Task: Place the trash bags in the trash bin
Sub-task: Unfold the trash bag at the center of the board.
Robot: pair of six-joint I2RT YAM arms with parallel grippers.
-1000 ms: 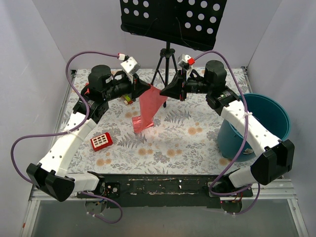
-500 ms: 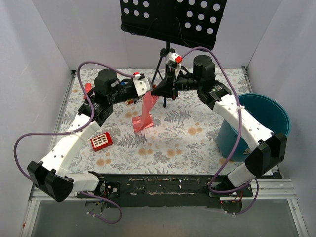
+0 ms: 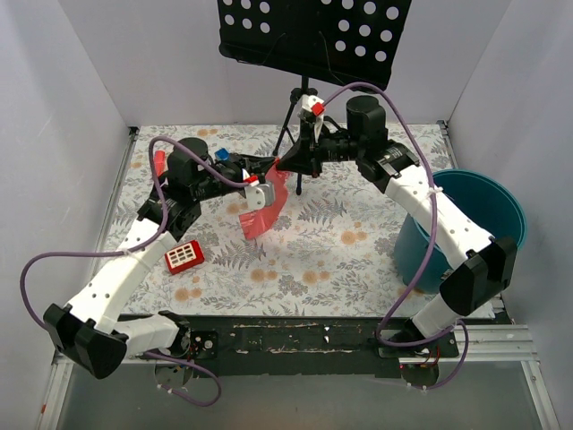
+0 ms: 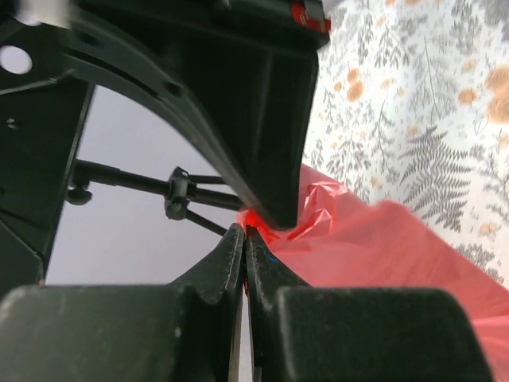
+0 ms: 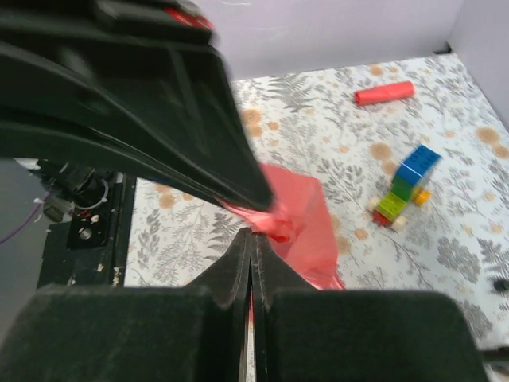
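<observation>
The translucent red-pink trash bag (image 3: pixel 266 204) hangs above the middle of the floral table. Both grippers pinch its top edge, tip to tip. My left gripper (image 3: pixel 271 174) is shut on the bag; the film (image 4: pixel 374 255) spreads right of its fingertips. My right gripper (image 3: pixel 284 166) is shut on the same edge; the bag (image 5: pixel 302 223) hangs past its fingertips. The teal-blue trash bin (image 3: pixel 474 228) stands at the right edge of the table, beside the right arm, well apart from the bag.
A red block with white squares (image 3: pixel 183 256) lies left of centre. A small brick stack (image 5: pixel 406 185) and a red cylinder (image 5: pixel 384 92) lie on the mat. A black music stand on a tripod (image 3: pixel 304 98) rises at the back, just behind the grippers.
The two grippers came together, the right one swinging left, so the bag's top edge is bunched between them. The left wrist has turned and dropped slightly.
</observation>
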